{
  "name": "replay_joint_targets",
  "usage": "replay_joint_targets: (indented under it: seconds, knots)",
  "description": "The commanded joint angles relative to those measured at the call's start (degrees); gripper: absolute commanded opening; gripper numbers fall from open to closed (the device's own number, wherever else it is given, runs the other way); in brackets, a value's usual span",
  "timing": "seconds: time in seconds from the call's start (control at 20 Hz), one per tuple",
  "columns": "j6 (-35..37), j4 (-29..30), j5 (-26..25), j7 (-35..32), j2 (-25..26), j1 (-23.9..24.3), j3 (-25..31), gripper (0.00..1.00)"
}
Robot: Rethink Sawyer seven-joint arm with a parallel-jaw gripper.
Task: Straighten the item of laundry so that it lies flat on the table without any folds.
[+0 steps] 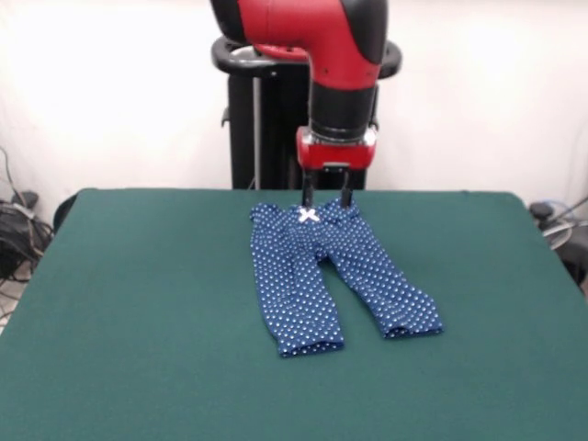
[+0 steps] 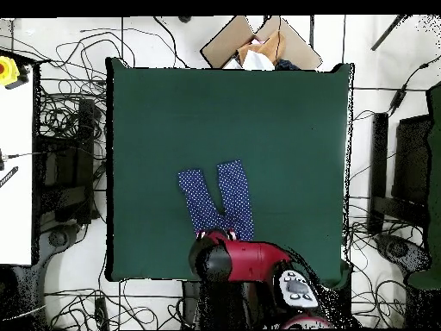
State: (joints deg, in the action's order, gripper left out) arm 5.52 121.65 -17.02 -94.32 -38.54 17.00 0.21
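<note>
The navy-blue polka-dot trousers (image 1: 296, 276) lie on the green table (image 1: 138, 322) near its far edge. The waistband with its small bow (image 1: 309, 216) points toward the robot, and the two legs spread toward the camera. The fabric looks mostly flat, with slight wrinkles at the waist. My gripper (image 1: 327, 198) points straight down at the waistband, its two fingers apart and their tips at the cloth one at the bow and the other near the waistband's right end in the front view. In the overhead view the trousers (image 2: 235, 194) lie just above the red arm (image 2: 245, 259), which hides the gripper.
The black pedestal (image 1: 266, 119) stands behind the table's far edge. A cardboard box (image 2: 258, 43) sits beyond the opposite edge in the overhead view. Cables cover the floor (image 2: 60, 112) around the table (image 2: 284, 129). A white bench (image 2: 13, 172) stands at the left.
</note>
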Motion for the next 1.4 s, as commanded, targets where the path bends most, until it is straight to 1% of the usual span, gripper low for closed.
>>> replay_joint_targets:
  seconds: [0.05,0.15,0.3,0.6,0.85,0.95,1.15,1.4]
  knots:
    - [2.09,-4.87,2.80,-7.83,-5.10,-1.69,4.42,1.00]
    - [3.92,-6.80,3.92,-7.67,-5.38,-1.34,4.92,1.00]
    - [8.59,-10.99,5.70,-6.98,-5.69,-2.00,4.47,1.00]
    - [14.05,-18.10,7.97,-7.04,-3.29,-3.74,2.89,1.00]
    - [17.67,-21.24,9.69,-6.93,-2.64,-3.35,3.87,1.00]
    - [18.05,-21.67,9.95,-6.86,-2.41,-3.27,4.26,1.00]
    - [19.84,-23.47,9.88,-7.12,-2.28,-4.48,3.10,1.00]
    - [19.74,-23.16,9.55,-7.63,-2.92,-4.97,2.13,1.00]
